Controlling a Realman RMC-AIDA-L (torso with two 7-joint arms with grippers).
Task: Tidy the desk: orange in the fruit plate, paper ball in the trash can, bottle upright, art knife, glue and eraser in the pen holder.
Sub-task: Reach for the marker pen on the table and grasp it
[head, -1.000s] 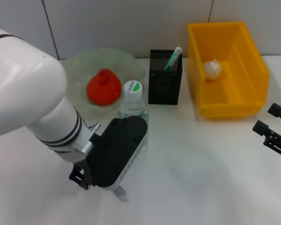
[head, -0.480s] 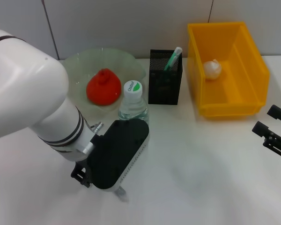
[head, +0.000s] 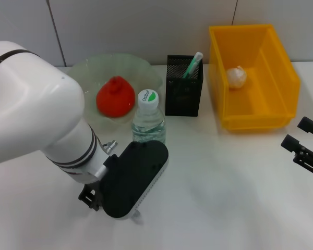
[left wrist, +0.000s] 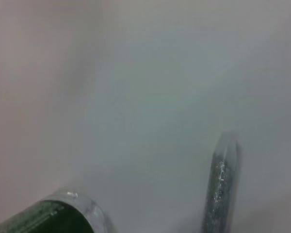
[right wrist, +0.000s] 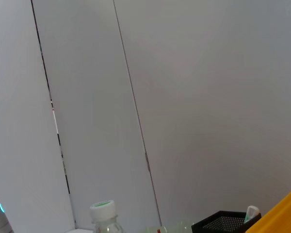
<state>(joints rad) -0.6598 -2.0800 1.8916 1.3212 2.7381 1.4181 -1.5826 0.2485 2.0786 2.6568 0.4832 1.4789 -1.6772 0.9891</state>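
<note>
Behind bottle, wall panels: head and right wrist.

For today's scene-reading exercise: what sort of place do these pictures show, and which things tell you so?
Probably a desk or office worktop set up for a tidying exercise: a plain white table against a grey panelled wall, with a mesh pen holder, a yellow trash can and an upright bottle.
</note>
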